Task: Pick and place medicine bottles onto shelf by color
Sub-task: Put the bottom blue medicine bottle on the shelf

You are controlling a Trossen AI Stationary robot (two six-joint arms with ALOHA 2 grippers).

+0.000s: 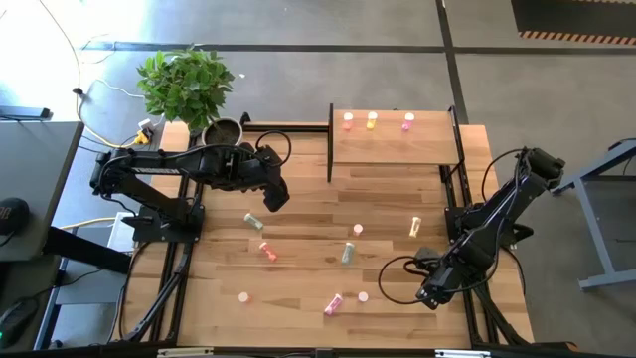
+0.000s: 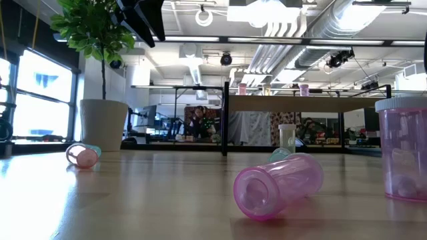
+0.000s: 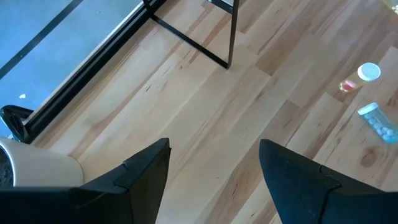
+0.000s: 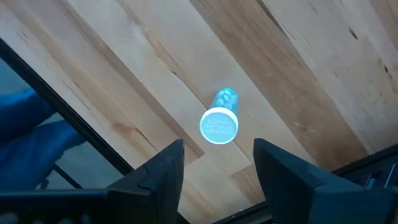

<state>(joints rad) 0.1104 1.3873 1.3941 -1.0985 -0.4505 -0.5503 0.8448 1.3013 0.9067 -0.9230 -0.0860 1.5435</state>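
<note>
The shelf [image 1: 393, 149] stands at the table's far right with its black panel [image 1: 330, 144] on its left side. Three bottles stand along its far edge: orange-pink [image 1: 348, 121], yellow [image 1: 372, 119] and pink [image 1: 407, 121]. Several more bottles are scattered on the table, among them pale green [image 1: 255, 221], orange-red [image 1: 266, 251], yellow [image 1: 415, 227] and a lying pink one [image 1: 333, 304] [image 2: 277, 183]. My left gripper [image 1: 275, 196] [image 3: 214, 168] is open and empty, above the table left of the shelf. My right gripper [image 1: 429, 294] [image 4: 217, 165] is open and empty near the front right, with a white-capped bottle [image 4: 219, 121] just ahead of its fingers.
A potted plant [image 1: 189, 85] stands at the far left corner, its pot [image 3: 31, 171] close to my left gripper. The arm bases and cables flank the table [image 1: 298, 278]. Bare wood lies between the scattered bottles and on the shelf's near half.
</note>
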